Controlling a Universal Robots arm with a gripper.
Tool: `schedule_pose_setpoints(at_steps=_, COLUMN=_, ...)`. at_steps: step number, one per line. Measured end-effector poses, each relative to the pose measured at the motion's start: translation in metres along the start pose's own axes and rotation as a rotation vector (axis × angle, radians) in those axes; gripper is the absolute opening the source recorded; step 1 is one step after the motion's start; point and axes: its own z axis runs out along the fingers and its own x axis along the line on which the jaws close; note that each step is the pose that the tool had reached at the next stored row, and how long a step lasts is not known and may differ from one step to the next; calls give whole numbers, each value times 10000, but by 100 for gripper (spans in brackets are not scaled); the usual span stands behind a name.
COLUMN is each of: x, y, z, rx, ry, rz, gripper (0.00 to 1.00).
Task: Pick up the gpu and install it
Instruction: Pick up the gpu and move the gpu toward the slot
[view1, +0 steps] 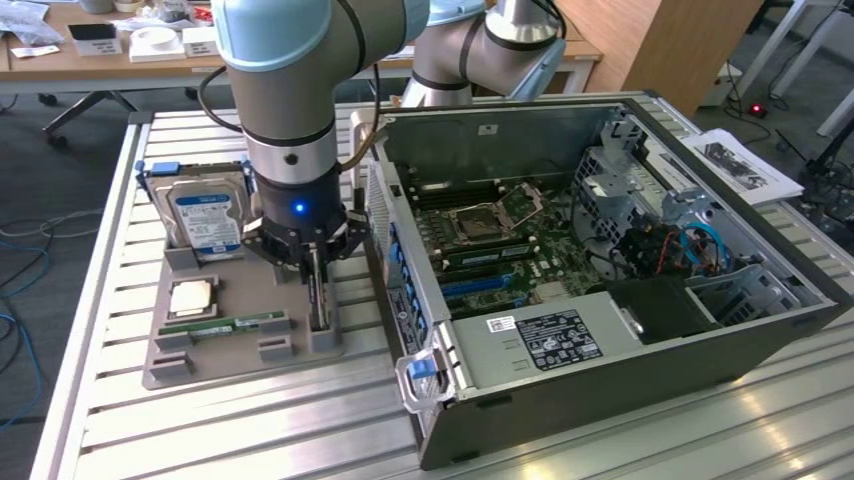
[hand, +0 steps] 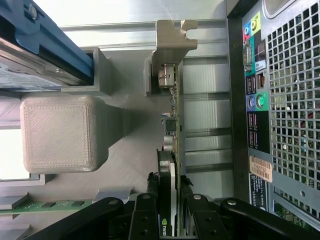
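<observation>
Gripper: gripper is down over the tray, jaws closed on the gpu. Fingers sit one on each face of the card, no gap visible.
Gpu: gpu stands on its long edge in a slot of the grey tray, along the tray edge that faces the PC case. It looks seated, not lifted.
Bracket: silver bracket is at the card end away from the fingers, against a grey holder post.
Cooler: black cooler is on one face, running in between the fingers.
Progress: my read is grip made, card in tray, install not done.
Handling: probably light and stiff, with the weight biased to the cooler side. Fragile: bare board, small parts along the edge, exposed contacts on the bottom edge. A thin card may twist if clamped off-centre.
Hold point: across the two faces at the cooler block, as it stands now. That is the thick, solid part. Avoid squeezing bare board or the bracket tab.
Neighbours: hard drive is upright at the tray corner away from the case. CPU and memory stick lie flat nearer the tray's middle. All are apart from the fingers.
Case: lies open side up, motherboard exposed, just beside the tray on the slatted table.
</observation>
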Motion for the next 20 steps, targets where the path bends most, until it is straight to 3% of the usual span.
schedule_pose_setpoints(at_steps=13, x=-1, y=1, z=-2, rx=-7, ry=4, rz=-161, gripper=27)
schedule_pose_setpoints(at_steps=20, x=-2, y=4, z=-87, rx=-4, ry=7, rz=-160, gripper=27)
